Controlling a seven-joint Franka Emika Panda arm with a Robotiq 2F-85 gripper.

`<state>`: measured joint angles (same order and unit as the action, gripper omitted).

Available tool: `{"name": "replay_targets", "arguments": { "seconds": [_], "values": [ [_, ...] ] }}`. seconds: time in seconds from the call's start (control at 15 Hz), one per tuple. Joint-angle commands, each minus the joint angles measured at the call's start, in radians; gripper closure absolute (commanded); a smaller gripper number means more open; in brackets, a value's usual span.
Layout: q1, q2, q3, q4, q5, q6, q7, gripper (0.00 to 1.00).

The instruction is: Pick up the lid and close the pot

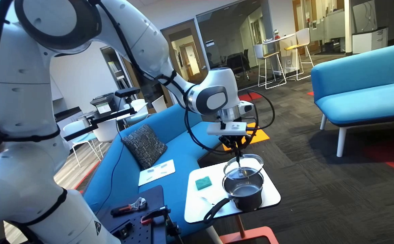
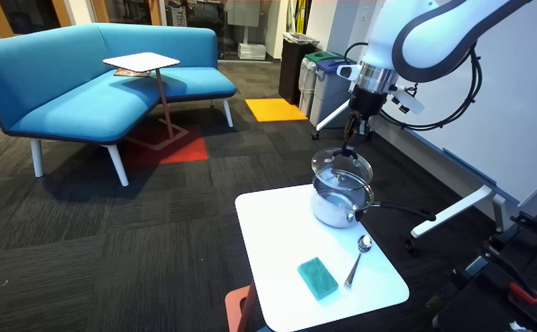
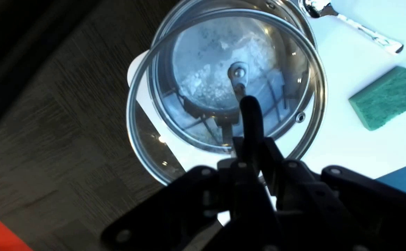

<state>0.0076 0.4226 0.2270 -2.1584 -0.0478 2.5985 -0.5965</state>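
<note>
1 pincer (image 3: pixel 253 146) | nearly closed, clamped on black handle (image 3: pixel 251 113) of lid (image 2: pixel 342 177) | lid held above pot (image 2: pixel 329 213)

3 views share white table (image 2: pixel 277 249)
2 exterior views slant down from farther off; wrist view peers close through lid (image 3: pixel 220 94).

My fingers (image 1: pixel 238 153) point down and hold the clear, metal-rimmed lid (image 1: pixel 246 166) above the pot (image 1: pixel 250 203); in an exterior view it overlaps the far part of the mouth, and I cannot tell whether the rims touch. The pot stands on the white worktop (image 1: pixel 193 200), its black handle (image 1: pixel 216 207) reaching out over the edge, with a green sponge (image 1: pixel 203 183) lying near it. Beside the worktop runs a blue couch (image 1: pixel 185 159) bearing a grey cushion (image 1: pixel 145 146), and another blue couch (image 1: pixel 366 91) stands well apart across the dark carpet (image 1: pixel 305 183).
</note>
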Motion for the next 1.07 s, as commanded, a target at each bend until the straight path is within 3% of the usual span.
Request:
{"name": "replay_targets", "arguments": {
  "seconds": [0.0,0.47,1.0],
  "values": [
    [-0.021,-0.026,-0.002,-0.054,0.033,0.037,0.036,0.96],
    [-0.133,0.001,0.113,-0.146,0.193,0.188,-0.091,0.96],
    [-0.17,0.025,0.139,-0.182,0.186,0.315,-0.067,0.96]
  ]
}}
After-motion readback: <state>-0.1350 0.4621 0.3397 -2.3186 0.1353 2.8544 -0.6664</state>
